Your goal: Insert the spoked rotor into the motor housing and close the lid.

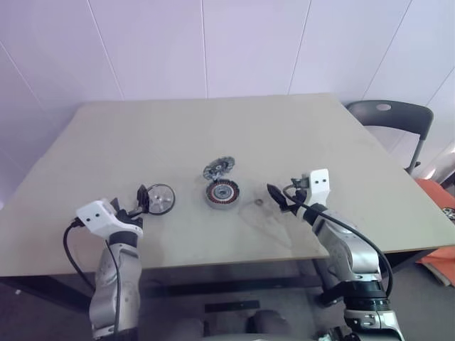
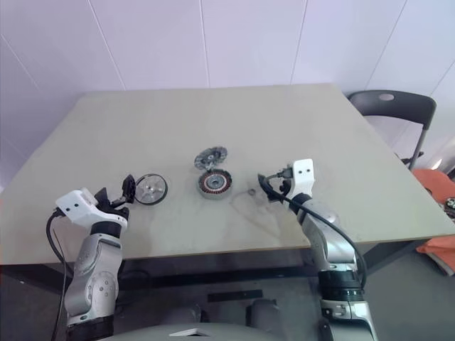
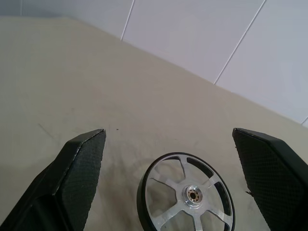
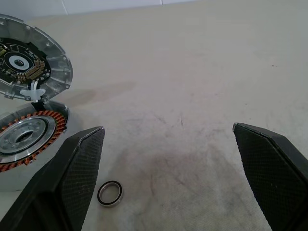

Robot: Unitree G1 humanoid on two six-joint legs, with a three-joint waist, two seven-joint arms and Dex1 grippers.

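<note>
The spoked rotor stands upright on the table, left of centre, with a dark rim and silvery spokes. My left gripper is level just in front of it, open, its fingers wider than the wheel and not touching it. The motor housing sits mid-table with copper windings and a silvery hub. The lid stands tilted at the housing's far edge, inner face showing. My right gripper hovers open and empty to the right of the housing.
A tiny dark ring lies on the table between the housing and my right gripper. A grey chair stands beyond the table's right edge, with something orange beside it. A white wall rises behind.
</note>
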